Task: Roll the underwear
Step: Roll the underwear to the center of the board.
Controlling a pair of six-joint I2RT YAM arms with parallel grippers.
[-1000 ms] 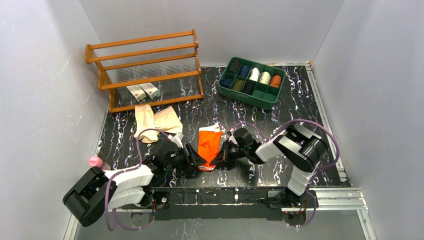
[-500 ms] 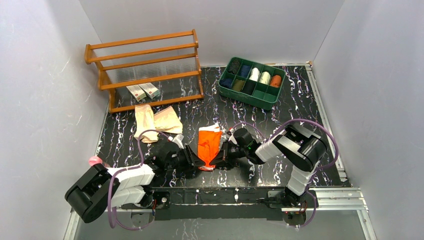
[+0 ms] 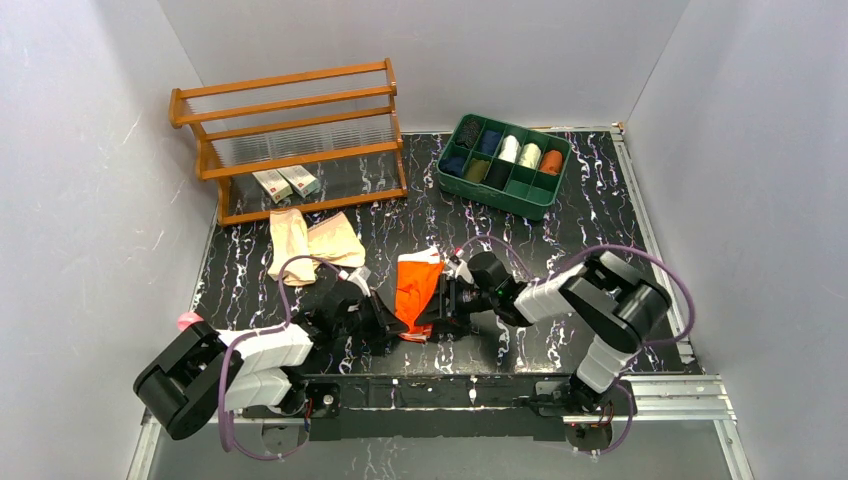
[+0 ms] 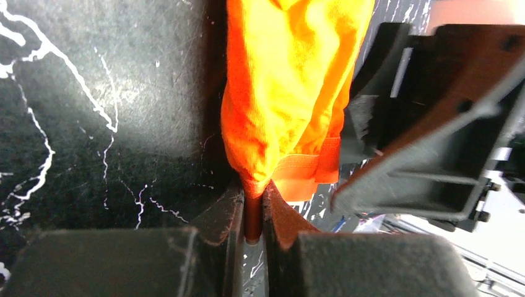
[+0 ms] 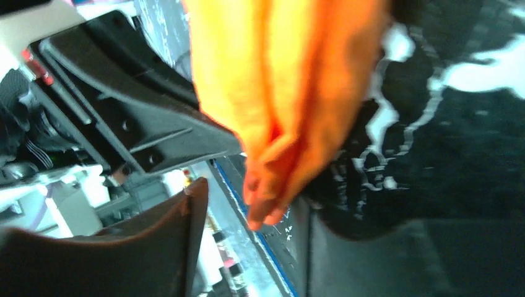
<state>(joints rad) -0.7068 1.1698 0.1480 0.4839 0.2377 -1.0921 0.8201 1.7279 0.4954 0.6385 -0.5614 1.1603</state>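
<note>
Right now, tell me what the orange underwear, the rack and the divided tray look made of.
Orange underwear: soft knit cloth, probably cotton, matte; it bunches in limp folds, with a flat band at its edge.
Rack: wood, light gloss; warm brown rails, clear ribbed shelves, likely plastic.
Divided tray: probably molded plastic; even dark green, thin walls.

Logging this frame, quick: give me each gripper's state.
Left gripper: closed on the orange underwear.
Right gripper: open, the underwear hanging between its fingers.

Beyond the right hand (image 5: 254, 207), the orange underwear (image 5: 278, 74) looks blurred, its far end cut by the top edge.
</note>
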